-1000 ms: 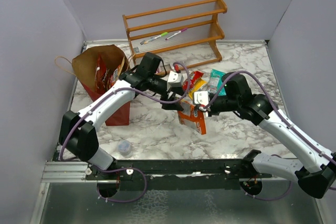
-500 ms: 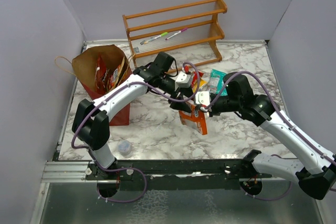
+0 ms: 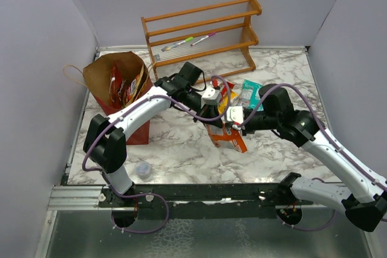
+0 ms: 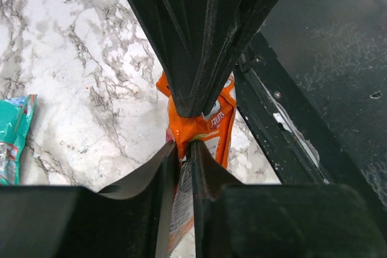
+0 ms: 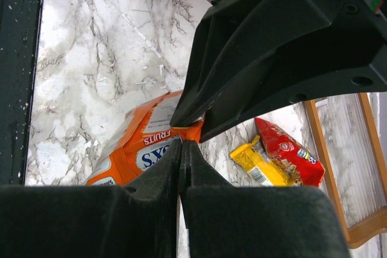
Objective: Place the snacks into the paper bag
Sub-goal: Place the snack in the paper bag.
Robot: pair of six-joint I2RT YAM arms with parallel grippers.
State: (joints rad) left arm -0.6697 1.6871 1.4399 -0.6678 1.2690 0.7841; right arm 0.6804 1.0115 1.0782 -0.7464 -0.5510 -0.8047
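Note:
An orange snack packet (image 3: 228, 138) hangs over the marble table, held between both grippers. My left gripper (image 3: 216, 115) is shut on its upper edge; in the left wrist view the gripper (image 4: 184, 149) pinches the orange packet (image 4: 208, 119). My right gripper (image 3: 233, 124) is shut on the same edge, and in the right wrist view that gripper (image 5: 183, 146) meets the packet (image 5: 142, 149) from the opposite side. The dark-red paper bag (image 3: 115, 67) stands open at the left with packets (image 3: 121, 87) inside. Red (image 5: 284, 146), yellow (image 5: 257, 166) and teal (image 3: 249, 93) packets lie behind the grippers.
A wooden slatted rack (image 3: 199, 28) with marker pens (image 3: 187, 41) stands at the back. A small clear cup (image 3: 143, 169) sits near the front left edge. The bag's loop handle (image 3: 72, 74) sticks out to the left. Grey walls close three sides.
My left gripper has moved right to the orange packet and shut on its top edge. The right gripper stays shut on it, and the packet has shifted slightly right.

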